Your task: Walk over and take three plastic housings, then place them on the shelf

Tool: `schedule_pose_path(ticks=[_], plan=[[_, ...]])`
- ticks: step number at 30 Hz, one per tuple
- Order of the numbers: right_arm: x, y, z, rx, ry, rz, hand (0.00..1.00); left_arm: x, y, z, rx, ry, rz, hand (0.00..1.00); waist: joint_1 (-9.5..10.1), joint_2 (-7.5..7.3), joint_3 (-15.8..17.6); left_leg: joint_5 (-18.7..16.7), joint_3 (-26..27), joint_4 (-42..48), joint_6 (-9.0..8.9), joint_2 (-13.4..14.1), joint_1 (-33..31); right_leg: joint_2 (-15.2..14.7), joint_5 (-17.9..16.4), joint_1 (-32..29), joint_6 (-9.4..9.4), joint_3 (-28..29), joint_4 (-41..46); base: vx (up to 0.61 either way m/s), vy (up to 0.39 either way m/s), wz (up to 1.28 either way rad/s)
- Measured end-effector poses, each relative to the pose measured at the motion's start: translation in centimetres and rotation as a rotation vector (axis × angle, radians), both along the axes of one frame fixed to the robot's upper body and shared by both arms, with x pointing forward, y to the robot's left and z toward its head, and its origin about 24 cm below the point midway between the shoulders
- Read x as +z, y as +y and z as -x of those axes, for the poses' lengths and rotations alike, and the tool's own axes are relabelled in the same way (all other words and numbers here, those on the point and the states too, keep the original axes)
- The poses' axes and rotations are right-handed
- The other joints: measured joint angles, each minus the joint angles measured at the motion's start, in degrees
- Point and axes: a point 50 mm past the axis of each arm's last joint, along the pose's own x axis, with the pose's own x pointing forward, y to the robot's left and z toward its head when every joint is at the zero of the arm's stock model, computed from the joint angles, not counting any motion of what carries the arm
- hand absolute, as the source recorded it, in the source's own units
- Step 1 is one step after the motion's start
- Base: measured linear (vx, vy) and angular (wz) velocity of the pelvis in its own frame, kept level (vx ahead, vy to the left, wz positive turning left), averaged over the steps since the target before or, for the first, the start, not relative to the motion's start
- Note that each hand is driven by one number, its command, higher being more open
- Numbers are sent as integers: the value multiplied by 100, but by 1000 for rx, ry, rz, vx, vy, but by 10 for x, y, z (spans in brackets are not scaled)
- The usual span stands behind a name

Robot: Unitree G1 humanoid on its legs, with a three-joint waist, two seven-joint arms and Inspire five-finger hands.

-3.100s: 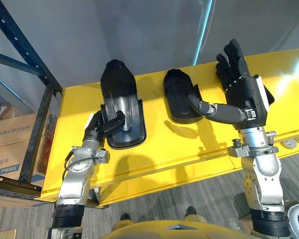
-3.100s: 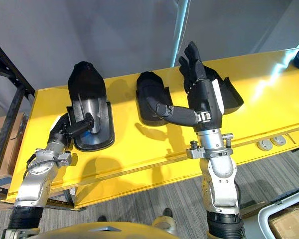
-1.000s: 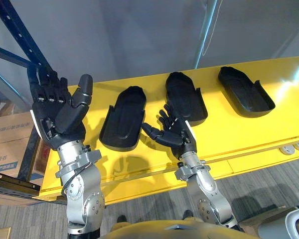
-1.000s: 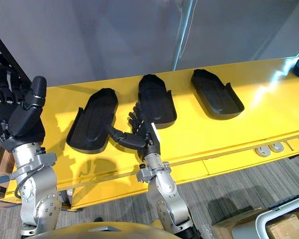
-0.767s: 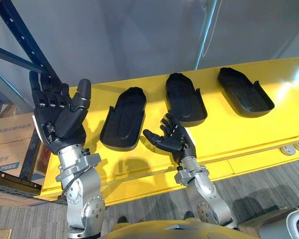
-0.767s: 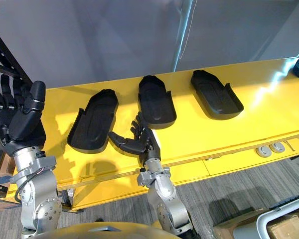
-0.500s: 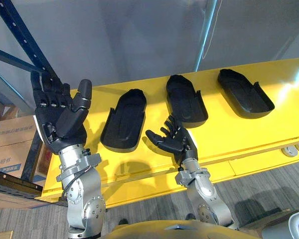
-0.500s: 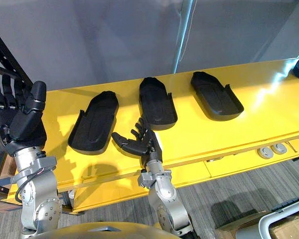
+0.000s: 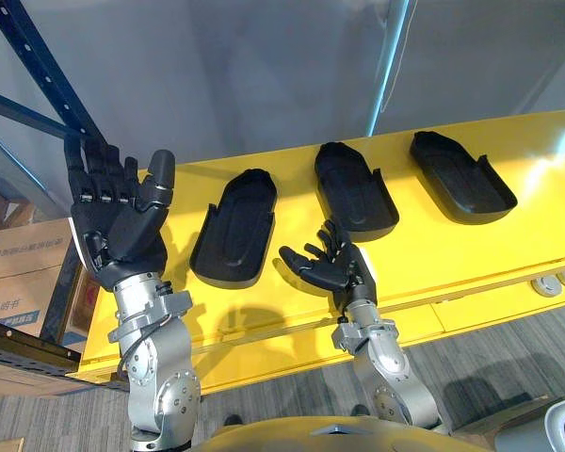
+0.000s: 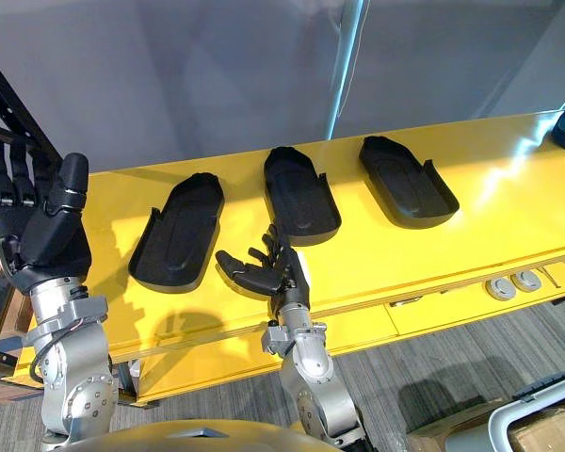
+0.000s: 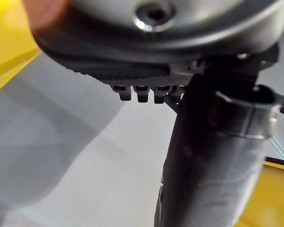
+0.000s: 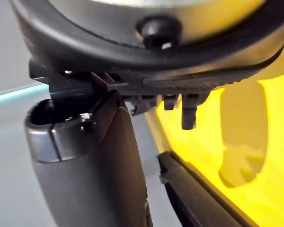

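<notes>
Three black plastic housings lie hollow side up in a row on the yellow shelf (image 9: 292, 301): a left housing (image 9: 235, 229), a middle housing (image 9: 356, 199) and a right housing (image 9: 462, 176). My left hand (image 9: 113, 221) is raised upright at the shelf's left end, fingers straight and spread, holding nothing. My right hand (image 9: 334, 267) hovers low over the shelf between the left and middle housings, open and empty. In the right wrist view, the edge of a housing (image 12: 199, 196) shows past the thumb (image 12: 92, 170).
A dark blue rack upright (image 9: 47, 89) stands at the far left with cardboard boxes (image 9: 19, 282) beneath it. A grey wall rises behind the shelf. Small round metal fittings (image 9: 557, 281) sit at the shelf's front right edge.
My right hand has come down and moved to the left. My left hand is now raised and open. The left housing, earlier held by my left hand, now lies free on the shelf.
</notes>
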Motion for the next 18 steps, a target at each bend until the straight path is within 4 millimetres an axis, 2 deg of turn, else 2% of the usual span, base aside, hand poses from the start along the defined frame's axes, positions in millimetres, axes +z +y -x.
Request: schedule_pose_path(ticks=[8,18], plan=[[-2,0,0,16,1,-3,100,-1,-3,-1,-15,8,1,100,0,-4,2,-20,58,-2,-5,0,49,2,-2,25,3,22,-17,0,0,-3],[-1,5,2,135,-44,-14,100,-11,-5,0,-43,92,-12,100,9,-7,4,-22,33,-1,-6,0,37,3,-2,35,4,-3,-23,0,0,0]])
